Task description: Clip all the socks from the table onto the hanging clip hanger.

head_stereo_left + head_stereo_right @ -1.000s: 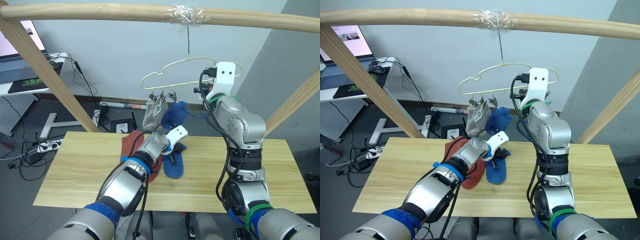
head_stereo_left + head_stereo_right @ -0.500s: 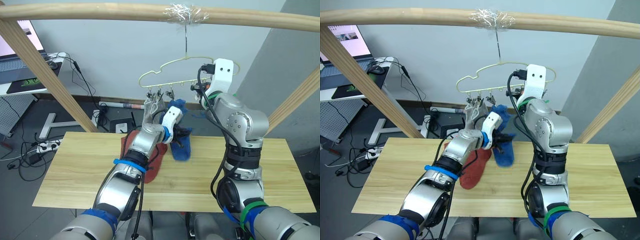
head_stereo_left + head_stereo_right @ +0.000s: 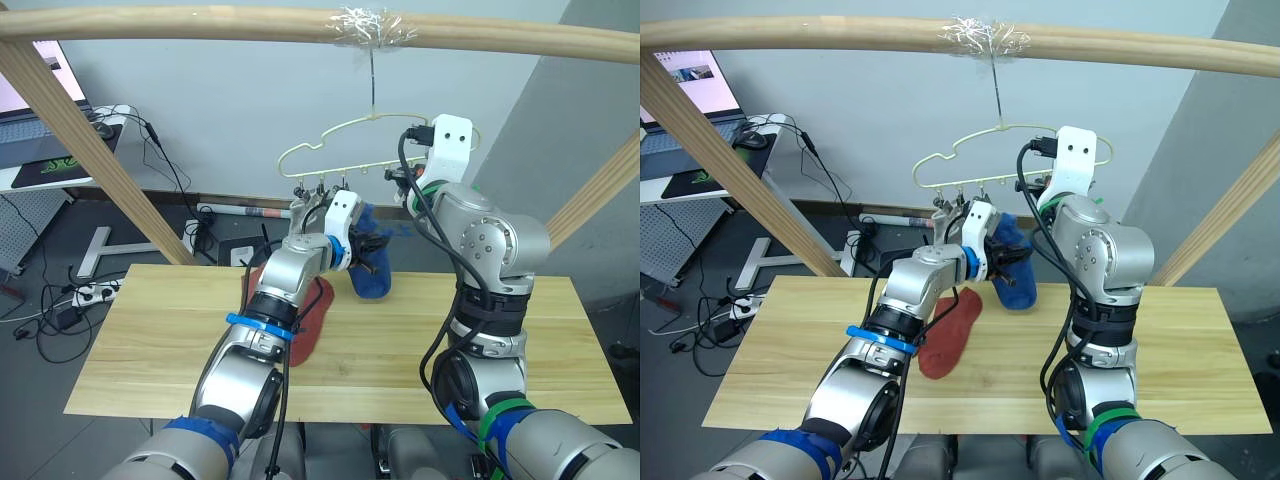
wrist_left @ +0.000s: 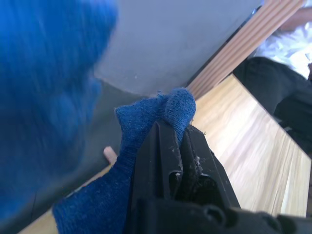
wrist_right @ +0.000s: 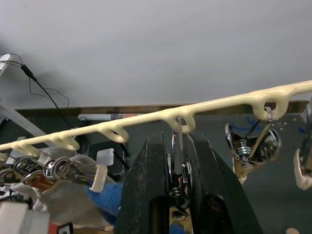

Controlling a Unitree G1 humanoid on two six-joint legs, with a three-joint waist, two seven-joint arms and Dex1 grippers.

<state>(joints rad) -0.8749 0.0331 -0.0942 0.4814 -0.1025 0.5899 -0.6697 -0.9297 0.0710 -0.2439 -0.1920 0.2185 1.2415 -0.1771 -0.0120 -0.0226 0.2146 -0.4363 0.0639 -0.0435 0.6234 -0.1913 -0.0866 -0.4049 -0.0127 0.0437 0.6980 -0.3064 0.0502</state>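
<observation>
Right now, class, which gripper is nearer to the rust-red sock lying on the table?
Left. The left gripper holds a blue sock up behind and to the right of the rust-red sock; the right gripper is higher, at the clip hanger.

A blue sock [image 3: 372, 272] dangles above the table [image 3: 150, 350]; a red sock [image 3: 308, 318] lies mid-table; grey socks [image 3: 303, 212] hang clipped on the hanger [image 3: 330, 140].

Silver-grey jointed arms, blue and green bands, black cables, white wrist housings, black two-finger grippers
</observation>
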